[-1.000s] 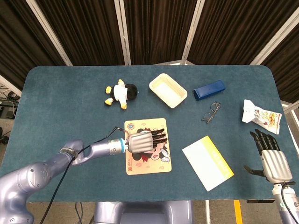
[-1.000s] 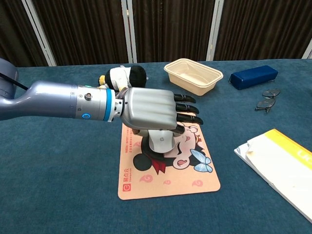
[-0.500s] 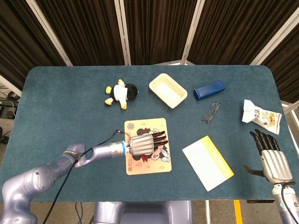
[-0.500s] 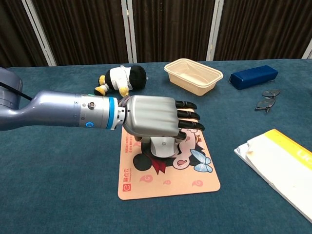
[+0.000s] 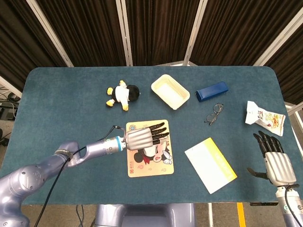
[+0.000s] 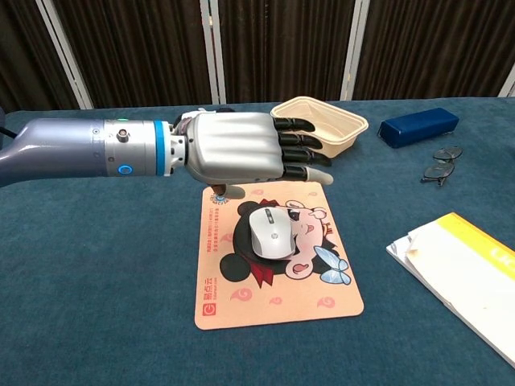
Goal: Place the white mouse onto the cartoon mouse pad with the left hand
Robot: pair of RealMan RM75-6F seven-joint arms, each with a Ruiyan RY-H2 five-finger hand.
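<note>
Left hand (image 6: 241, 154) hovers empty with fingers spread above the white mouse (image 6: 272, 232), which lies on the cartoon mouse pad (image 6: 278, 293)

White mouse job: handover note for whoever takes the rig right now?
Left hand: holds nothing, fingers extended, raised above the far edge of the cartoon mouse pad.
Right hand: holds nothing, fingers apart, at the table's near right edge, away from the job.
White mouse: lies on the pad, near its middle, clear of the left hand.
Done: mouse is on the pad and released.
Left: probably only pulling the left arm back; avoid the plush toy and the beige tray behind it.
</note>
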